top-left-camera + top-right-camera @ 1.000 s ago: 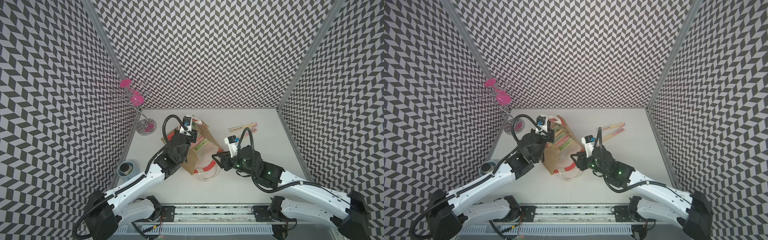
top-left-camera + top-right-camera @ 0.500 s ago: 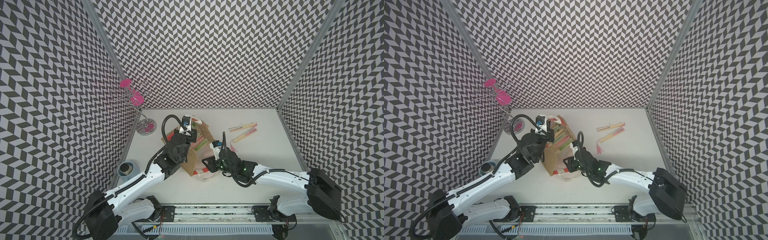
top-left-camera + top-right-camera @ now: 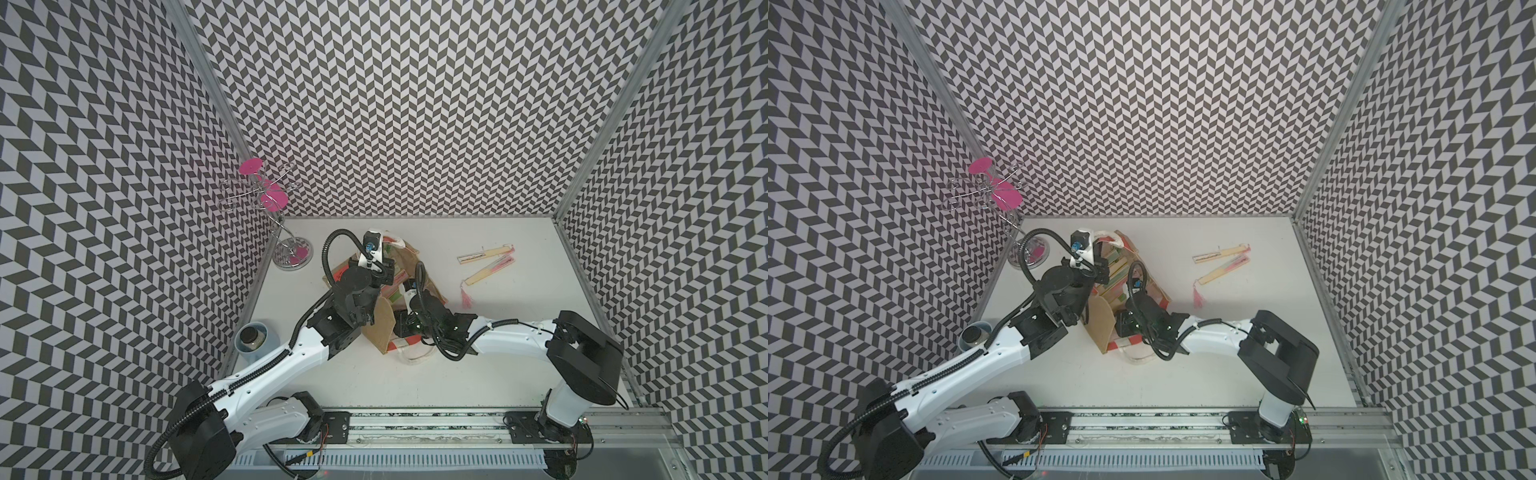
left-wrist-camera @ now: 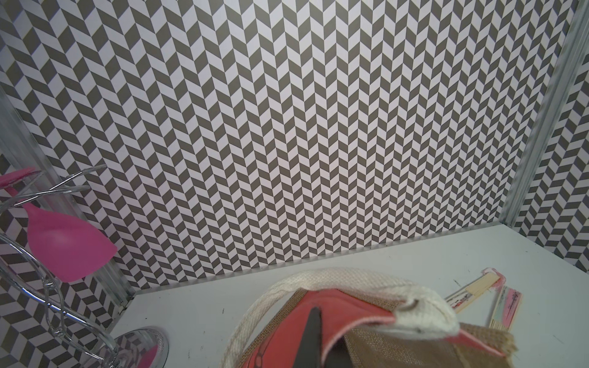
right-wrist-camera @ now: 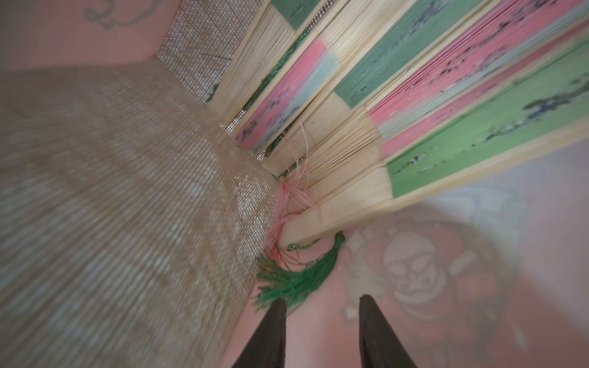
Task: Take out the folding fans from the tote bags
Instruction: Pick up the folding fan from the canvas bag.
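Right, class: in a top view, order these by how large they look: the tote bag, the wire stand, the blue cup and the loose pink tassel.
1. tote bag, partly hidden by arms.
2. wire stand; its top is nearer the camera, so unsure.
3. blue cup.
4. pink tassel.

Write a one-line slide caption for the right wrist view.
Open right gripper inside the tote bag, facing stacked folding fans and a green tassel.
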Robot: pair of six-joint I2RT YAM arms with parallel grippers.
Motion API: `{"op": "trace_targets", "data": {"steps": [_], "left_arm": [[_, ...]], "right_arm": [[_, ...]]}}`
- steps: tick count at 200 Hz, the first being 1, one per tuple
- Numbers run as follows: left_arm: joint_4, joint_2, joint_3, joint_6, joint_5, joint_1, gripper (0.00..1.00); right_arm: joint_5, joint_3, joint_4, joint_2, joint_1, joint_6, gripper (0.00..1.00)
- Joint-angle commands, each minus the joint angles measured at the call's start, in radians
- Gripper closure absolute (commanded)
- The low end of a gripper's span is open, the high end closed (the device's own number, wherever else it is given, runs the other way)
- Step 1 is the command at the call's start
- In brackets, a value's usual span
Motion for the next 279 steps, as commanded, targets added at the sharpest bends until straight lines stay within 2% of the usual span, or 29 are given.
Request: {"op": "trace_targets", "data": {"steps": [1,28,101,184,207,279], "left_arm": [[0.072,-0.050,0.028,-0.020,0.024,0.007,1.00],[0.074,-0.071,0.017,-0.018,0.053,0.007,1.00],[0.088,-0.105,-0.015,-0.026,0.103,0.007,1.00],[0.066,-0.118,-0.030,-0.080,0.164,0.005,1.00],[0.066,-0.131,-0.037,-0.076,0.155,0.005,1.00],[0.072,-0.127,-0.049,-0.057,0.097,0.007,1.00]], "right_arm": [[-0.010,0.042,0.046,0.038,-0.028,0.050,0.59],[-0.075,0.043,0.085,0.068,-0.072,0.094,0.54],[-0.195,0.055,0.170,0.149,-0.144,0.201,0.52],[-0.177,0.080,0.257,0.233,-0.168,0.334,0.53],[-0.177,0.087,0.265,0.240,-0.170,0.332,0.59],[-0.148,0.065,0.238,0.172,-0.169,0.265,0.87]]}}
